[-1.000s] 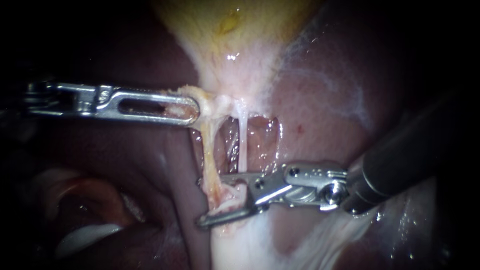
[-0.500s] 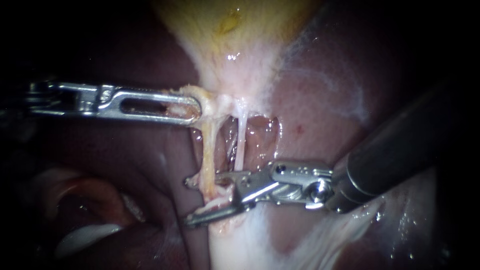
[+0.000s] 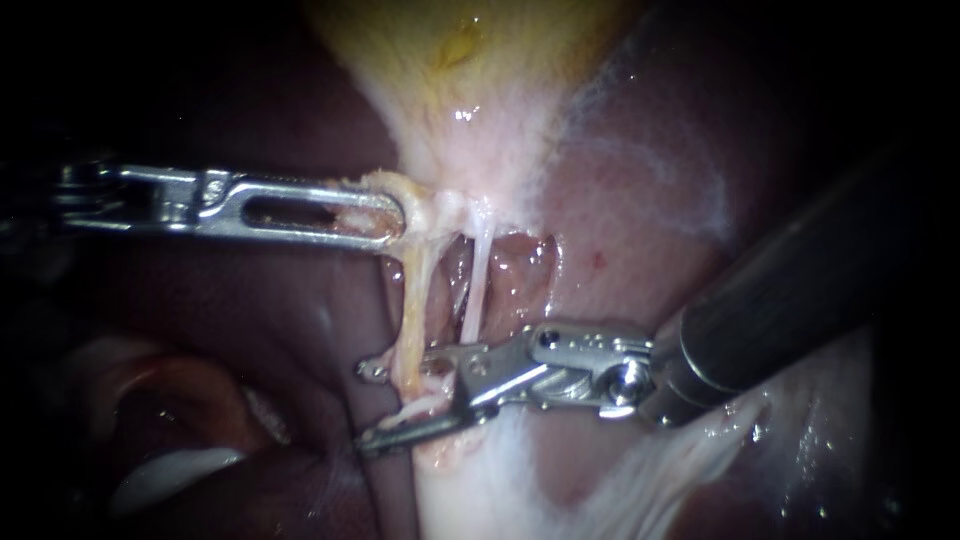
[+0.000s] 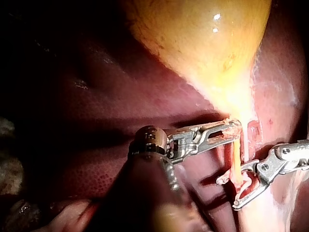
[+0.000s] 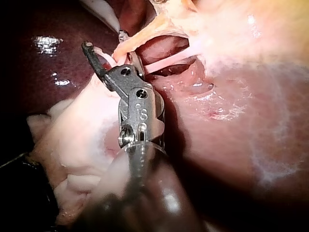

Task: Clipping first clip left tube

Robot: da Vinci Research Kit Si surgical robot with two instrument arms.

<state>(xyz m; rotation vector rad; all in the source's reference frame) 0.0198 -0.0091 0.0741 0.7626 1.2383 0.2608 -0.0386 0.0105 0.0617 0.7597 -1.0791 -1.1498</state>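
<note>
The left tube [image 3: 410,310] hangs below the gallbladder [image 3: 470,80]. A narrow window parts it from the right tube [image 3: 477,285], with liver [image 3: 640,220] close behind. The right instrument [image 3: 372,407] comes in slanting down from the upper right, its jaws open and straddling the left tube low down. The left instrument [image 3: 385,215] lies level, its jaws clamped on the gallbladder's neck.

Endoscope view. 12 o'clock: glossy yellow-tan gallbladder [image 3: 470,50], narrowing to a pale pink neck toward centre. 3 o'clock: wet, dark red-brown liver [image 3: 640,210] with a whitish film across it and a small red spot [image 3: 600,258]. 6 o'clock: glistening white sheet of tissue [image 3: 480,495]. 8 o'clock: pale curved fold [image 3: 170,478], blurred.
</note>
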